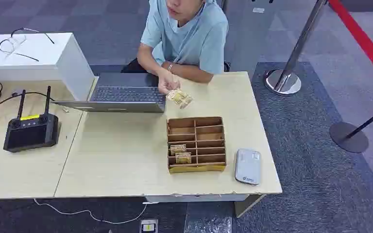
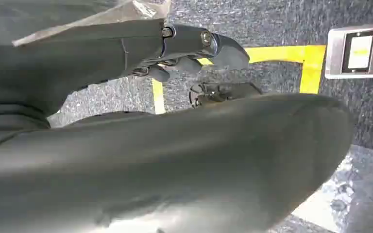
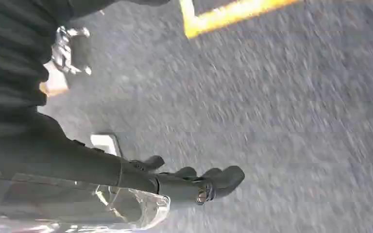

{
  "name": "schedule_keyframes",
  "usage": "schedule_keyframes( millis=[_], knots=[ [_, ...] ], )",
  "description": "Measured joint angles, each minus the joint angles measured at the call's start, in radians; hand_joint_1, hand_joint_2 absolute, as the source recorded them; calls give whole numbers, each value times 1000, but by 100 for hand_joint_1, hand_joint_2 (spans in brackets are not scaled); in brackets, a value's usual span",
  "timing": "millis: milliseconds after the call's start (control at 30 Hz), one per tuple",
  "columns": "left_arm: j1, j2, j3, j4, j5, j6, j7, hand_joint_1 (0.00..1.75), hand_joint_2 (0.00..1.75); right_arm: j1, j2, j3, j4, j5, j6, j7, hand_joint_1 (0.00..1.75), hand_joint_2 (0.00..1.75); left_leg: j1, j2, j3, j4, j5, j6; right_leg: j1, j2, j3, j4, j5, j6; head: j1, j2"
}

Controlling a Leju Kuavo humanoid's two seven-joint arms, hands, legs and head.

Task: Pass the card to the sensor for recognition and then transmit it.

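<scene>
A wooden slotted card box stands on the light table, with a few cards upright in its near left slots. To its right lies the white sensor pad. A person seated across the table holds a small bundle of cards over the far side of the box. My left hand hangs beside my body above the carpet, fingers loosely apart, holding nothing. My right hand also hangs low over the grey carpet and holds nothing.
An open laptop sits in front of the person. A black controller with antennas lies on the left table, behind it a white box. Stanchion bases stand on the carpet at right. Yellow floor tape and a floor socket lie below.
</scene>
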Motion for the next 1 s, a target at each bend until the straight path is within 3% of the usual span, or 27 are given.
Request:
schedule_keyframes(
  millis=[233,333,400,567,733,800,867,1000],
  knots=[
    [0,-7,0,0,-5,-9,-23,0,0,-40,-94,-124,50,221,-25,-37,0,175,-1,0,0,0,0,0,-1,0,0,0,0,0,0,0],
    [1,-8,0,0,-5,-18,-18,0,0,-14,-101,-258,16,549,-26,61,0,175,-1,-1,0,0,0,0,-1,-1,1,0,0,0,0,0],
    [2,-8,0,0,-8,-13,-13,0,0,-1,-88,-375,-14,688,-26,68,0,175,-1,0,0,0,0,0,-1,0,1,0,0,0,0,0],
    [1,-7,-1,0,-26,37,-18,0,0,-12,-77,-619,-37,638,-18,-73,0,175,-1,-1,1,0,0,0,-1,-1,1,0,0,0,0,0],
    [0,-5,-1,0,-26,47,3,0,0,-2,-78,-761,-76,574,-15,-174,0,175,-1,-1,1,0,0,0,-1,-1,1,0,0,0,0,0],
    [1,-6,-2,0,-26,53,5,0,0,24,-78,-781,-137,543,-20,-154,0,175,-1,-1,0,0,0,0,-1,-1,1,0,0,0,0,0],
    [1,-7,-2,0,-24,58,11,0,0,71,-79,-787,-229,532,-22,-78,0,175,-1,-1,0,0,0,0,-1,-2,1,0,0,0,0,0],
    [1,-9,-5,0,-26,65,16,0,0,168,-84,-792,-422,586,-24,2,0,175,-2,-1,-1,0,0,0,-1,-1,1,0,0,0,0,0]
  ],
)
